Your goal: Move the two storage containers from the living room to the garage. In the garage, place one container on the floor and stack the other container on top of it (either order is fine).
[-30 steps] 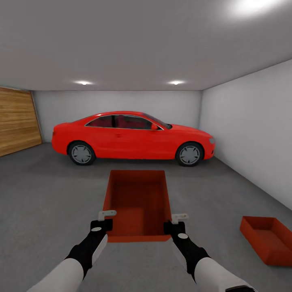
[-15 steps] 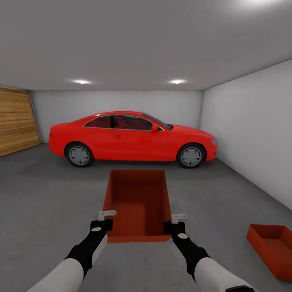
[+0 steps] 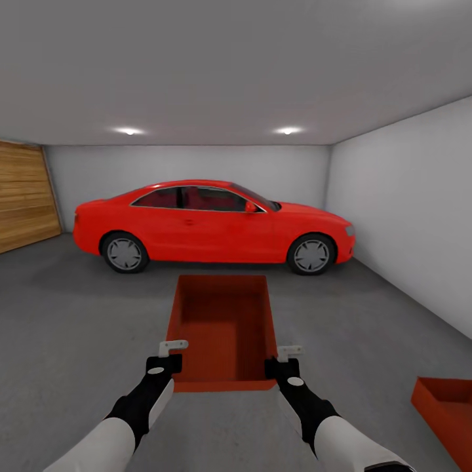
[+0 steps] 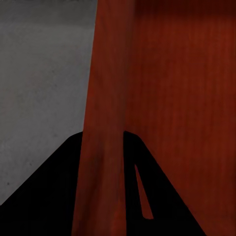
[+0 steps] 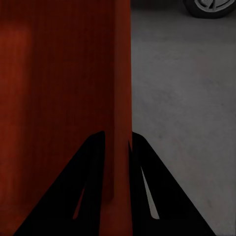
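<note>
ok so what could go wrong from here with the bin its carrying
The carried container hangs between the left gripper and right gripper, each pinching only a thin side wall, so it might slip or tilt. The other container sits at the frame's right edge, so lining up the stack may need a turn.

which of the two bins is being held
The bin in front of the robot, pinched by the left gripper and right gripper; the other bin sits on the floor.

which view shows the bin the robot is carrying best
The head view: the whole carried bin shows, open side up, a pincer on each long wall near its near end. Each wrist view shows just one orange wall pinched between dark fingers.
</note>
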Controlling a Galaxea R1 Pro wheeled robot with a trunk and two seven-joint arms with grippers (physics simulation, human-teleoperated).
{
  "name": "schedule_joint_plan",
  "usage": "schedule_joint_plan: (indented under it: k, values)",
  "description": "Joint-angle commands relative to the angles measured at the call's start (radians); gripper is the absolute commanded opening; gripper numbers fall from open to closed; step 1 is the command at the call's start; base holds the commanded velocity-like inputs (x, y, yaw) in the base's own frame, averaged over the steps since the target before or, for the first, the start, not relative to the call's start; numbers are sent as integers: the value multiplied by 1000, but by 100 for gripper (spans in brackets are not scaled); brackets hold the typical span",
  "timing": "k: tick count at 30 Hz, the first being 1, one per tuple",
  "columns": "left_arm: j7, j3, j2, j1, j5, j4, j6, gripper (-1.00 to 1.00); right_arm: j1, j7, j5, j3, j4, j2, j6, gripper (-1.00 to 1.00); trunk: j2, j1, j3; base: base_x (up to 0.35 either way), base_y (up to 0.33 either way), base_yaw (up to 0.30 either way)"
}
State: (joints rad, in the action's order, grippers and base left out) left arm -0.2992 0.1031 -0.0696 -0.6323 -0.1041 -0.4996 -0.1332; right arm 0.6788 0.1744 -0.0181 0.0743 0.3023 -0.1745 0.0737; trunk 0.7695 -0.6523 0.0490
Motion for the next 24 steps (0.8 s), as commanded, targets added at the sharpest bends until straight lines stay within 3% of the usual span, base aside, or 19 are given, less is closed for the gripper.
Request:
schedule_joint_plan:
  k: [1, 24]
  values:
    - [-12, -48, 17, -1, 0, -14, -6, -100, 1, 7, 3, -8, -3, 0, 3, -100, 1, -1, 2, 321, 0, 0]
    - [-12, -48, 16, -1, 0, -24, -6, -100, 1, 7, 3, -8, -3, 0, 3, -100, 1, -1, 2, 298, 0, 0]
